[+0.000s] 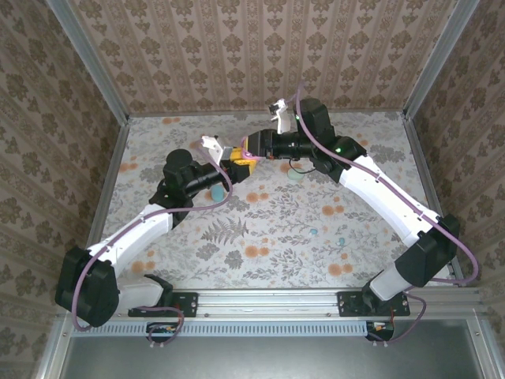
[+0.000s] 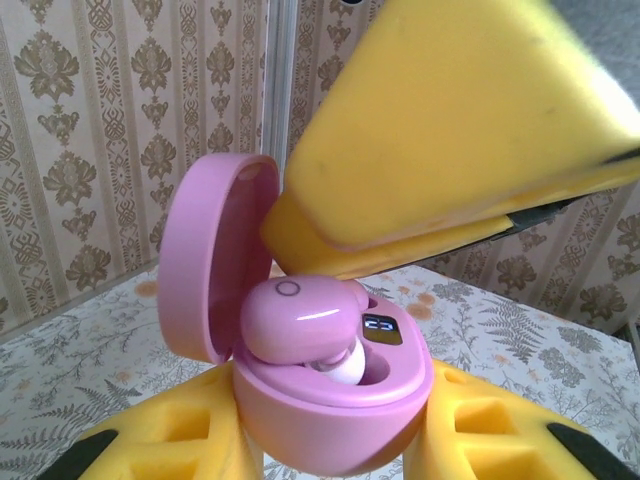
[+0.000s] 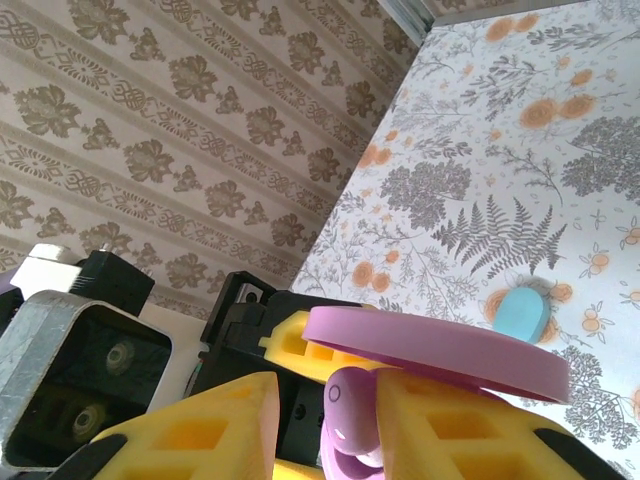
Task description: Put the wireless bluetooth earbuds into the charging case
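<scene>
Top view: both arms reach in and meet just past table centre, toward 11 o'clock. Left gripper comes in from 8 o'clock, right gripper from 3 o'clock, their yellow fingers close together. Left wrist view: left gripper is clamped on the pink case, one yellow finger on each side of the base. The lid stands open, upright, at 9 o'clock of the base. A pink bud lies in the base, white tip down in a well beside the small lit display; whether it is fully seated cannot be told. One finger of the right gripper hangs over the case at 1 o'clock, touching or just beside the lid's edge. Right wrist view: right gripper is part open at the bud, which shows between its two yellow fingers, with the lid seen edge-on just above. On the table, a blue case lies near the left wrist at 9 o'clock of centre and also shows past the lid. A mint case lies at 1 o'clock under the right arm. Two tiny pale pieces lie apart at 4 o'clock, too small to identify.
</scene>
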Motion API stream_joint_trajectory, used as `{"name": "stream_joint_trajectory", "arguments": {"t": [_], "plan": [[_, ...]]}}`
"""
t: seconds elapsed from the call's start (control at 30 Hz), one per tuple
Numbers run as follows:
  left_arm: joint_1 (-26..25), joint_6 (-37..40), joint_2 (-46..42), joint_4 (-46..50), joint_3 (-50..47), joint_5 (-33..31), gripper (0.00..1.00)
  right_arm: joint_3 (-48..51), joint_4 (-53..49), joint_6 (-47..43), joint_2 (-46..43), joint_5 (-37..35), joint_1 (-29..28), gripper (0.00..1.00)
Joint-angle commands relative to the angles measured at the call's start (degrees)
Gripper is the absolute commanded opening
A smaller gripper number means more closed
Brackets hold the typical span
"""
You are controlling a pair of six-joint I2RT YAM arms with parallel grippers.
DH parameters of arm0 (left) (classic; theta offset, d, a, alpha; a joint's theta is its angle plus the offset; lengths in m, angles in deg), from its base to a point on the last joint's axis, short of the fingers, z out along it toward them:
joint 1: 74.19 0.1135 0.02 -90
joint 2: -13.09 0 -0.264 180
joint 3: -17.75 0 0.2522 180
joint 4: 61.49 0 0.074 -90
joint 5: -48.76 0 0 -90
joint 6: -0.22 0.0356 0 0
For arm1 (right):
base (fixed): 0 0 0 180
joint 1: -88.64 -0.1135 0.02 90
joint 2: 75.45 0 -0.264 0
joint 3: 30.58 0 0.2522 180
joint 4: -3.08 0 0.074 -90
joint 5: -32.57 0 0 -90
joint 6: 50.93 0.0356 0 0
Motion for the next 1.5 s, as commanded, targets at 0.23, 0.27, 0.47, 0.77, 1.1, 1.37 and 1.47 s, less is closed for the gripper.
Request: {"name": "stream_joint_trajectory", "arguments": {"t": [0.23, 0.27, 0.47, 0.77, 1.1, 1.37, 1.47], "plan": [[-0.09, 0.62, -0.87, -2.8, 1.02, 1.3, 0.27, 1.52, 1.81, 0.6, -2.65, -2.48, -0.01, 0.34], [-0.09, 0.62, -0.87, -2.89, 1.04, 1.3, 0.27, 1.56, 1.72, 0.6, -2.77, -2.64, -0.01, 0.34], [-0.09, 0.71, -0.78, -2.99, 0.98, 1.13, 0.27, 2.91, 2.51, -0.09, -5.13, -2.22, 0.08, 0.34], [-0.42, 1.84, -0.17, -2.3, 1.55, 2.81, 0.27, 10.92, 6.09, 2.04, -13.61, -8.2, 4.3, 0.35], [-2.41, 4.23, 0.61, 0.01, 2.71, 5.16, 0.27, 16.09, 7.56, 9.74, -16.23, -6.66, 11.95, 0.39], [-2.8, 5.19, 2.11, 0.72, 4.01, 6.5, 0.27, 13.36, 3.98, 10.03, -14.09, -3.45, 13.23, 0.42], [-3.33, 6.81, 2.45, 3.04, 4.84, 6.87, 0.27, 8.61, -2.75, 8.5, -10.49, -1.07, 13.41, 0.43]]}}
